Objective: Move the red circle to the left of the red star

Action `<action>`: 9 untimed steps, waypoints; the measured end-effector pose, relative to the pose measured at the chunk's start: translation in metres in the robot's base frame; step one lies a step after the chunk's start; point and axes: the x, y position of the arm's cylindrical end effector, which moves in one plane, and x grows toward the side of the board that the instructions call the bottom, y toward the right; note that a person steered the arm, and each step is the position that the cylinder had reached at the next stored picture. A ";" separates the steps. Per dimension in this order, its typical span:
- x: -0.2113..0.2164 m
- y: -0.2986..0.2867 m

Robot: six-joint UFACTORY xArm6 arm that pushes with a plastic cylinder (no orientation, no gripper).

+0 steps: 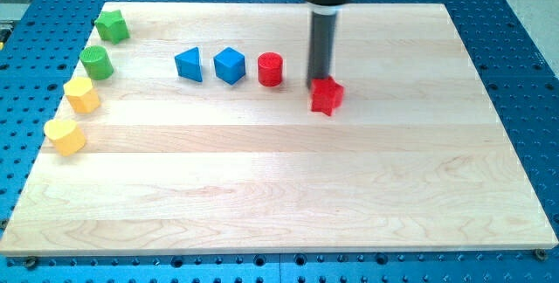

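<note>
The red circle stands on the wooden board, left of the red star and slightly nearer the view's top. A small gap lies between them. My tip is at the lower end of the dark rod, right at the star's top edge, seemingly touching it. The tip is to the right of the red circle, apart from it.
A blue cube and a blue triangle stand left of the red circle in a row. Along the board's left edge are a green star, a green cylinder, a yellow hexagon and a yellow heart.
</note>
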 end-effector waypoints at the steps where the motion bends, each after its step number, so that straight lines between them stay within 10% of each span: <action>1: -0.028 0.010; 7: -0.051 -0.101; 9: 0.008 -0.115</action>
